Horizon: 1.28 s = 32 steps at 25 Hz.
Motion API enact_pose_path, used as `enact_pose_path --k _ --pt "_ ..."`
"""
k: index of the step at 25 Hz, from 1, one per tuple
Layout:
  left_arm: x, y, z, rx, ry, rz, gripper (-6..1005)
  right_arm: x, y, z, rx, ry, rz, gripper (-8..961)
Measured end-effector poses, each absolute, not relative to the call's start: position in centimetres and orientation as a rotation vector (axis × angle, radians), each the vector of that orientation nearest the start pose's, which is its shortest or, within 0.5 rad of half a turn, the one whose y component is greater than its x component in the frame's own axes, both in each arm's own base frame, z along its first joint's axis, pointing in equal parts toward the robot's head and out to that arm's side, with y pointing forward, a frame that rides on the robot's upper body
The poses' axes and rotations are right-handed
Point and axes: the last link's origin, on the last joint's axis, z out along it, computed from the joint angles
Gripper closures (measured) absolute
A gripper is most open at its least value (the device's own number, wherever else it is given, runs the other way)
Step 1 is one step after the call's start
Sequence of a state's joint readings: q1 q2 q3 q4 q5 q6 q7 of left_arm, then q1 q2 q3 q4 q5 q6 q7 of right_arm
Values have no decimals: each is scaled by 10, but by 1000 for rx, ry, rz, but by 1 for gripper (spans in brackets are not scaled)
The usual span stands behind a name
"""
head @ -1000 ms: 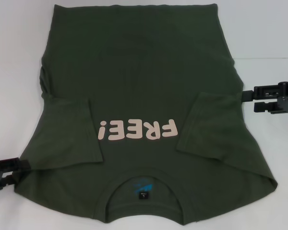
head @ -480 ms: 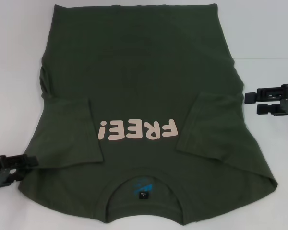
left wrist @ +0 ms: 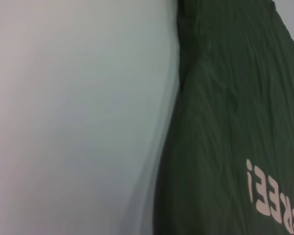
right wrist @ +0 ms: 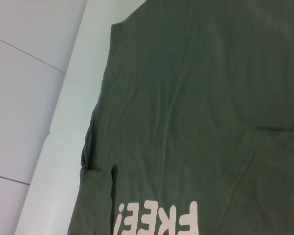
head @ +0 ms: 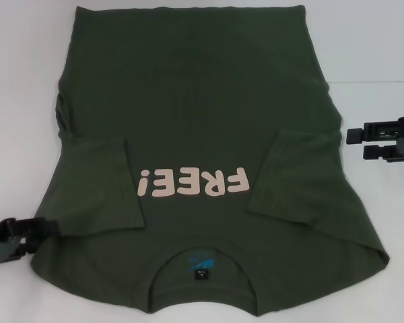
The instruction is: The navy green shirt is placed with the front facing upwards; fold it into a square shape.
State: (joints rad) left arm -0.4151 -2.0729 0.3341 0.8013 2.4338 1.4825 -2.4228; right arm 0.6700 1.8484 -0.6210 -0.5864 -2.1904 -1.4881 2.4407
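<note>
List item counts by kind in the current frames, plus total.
Navy green shirt: 1
Robot hands: 2, left hand at the shirt's near-left edge, right hand off its right side
White table: 1
Total: 4

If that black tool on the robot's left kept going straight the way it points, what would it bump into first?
Probably the navy green shirt: the left tool points at its near side edge, seemingly touching it already, though depth is unclear.

desk: white, plain surface
seam: thin line across the white surface, at 10 o'clock
</note>
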Motion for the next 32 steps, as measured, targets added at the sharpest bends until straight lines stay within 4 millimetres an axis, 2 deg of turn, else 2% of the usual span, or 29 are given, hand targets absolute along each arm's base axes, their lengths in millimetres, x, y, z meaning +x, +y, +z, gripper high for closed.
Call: enact_pose_path --k 4,14,21,27,32 --pt "-361 296 45 2240 2581 690 439 283 385 83 -2175 1857 556 189" --pt "-360 298 45 2264 2565 667 540 283 384 83 -2181 1860 553 188" --pt "-359 299 44 2269 2560 657 776 285 382 84 -2185 1861 536 189" --pt "-358 299 45 2280 2549 659 894 292 372 87 -2206 1891 488 188" --pt "-354 302 48 2306 2513 663 972 306 352 91 -2246 1930 335 188"
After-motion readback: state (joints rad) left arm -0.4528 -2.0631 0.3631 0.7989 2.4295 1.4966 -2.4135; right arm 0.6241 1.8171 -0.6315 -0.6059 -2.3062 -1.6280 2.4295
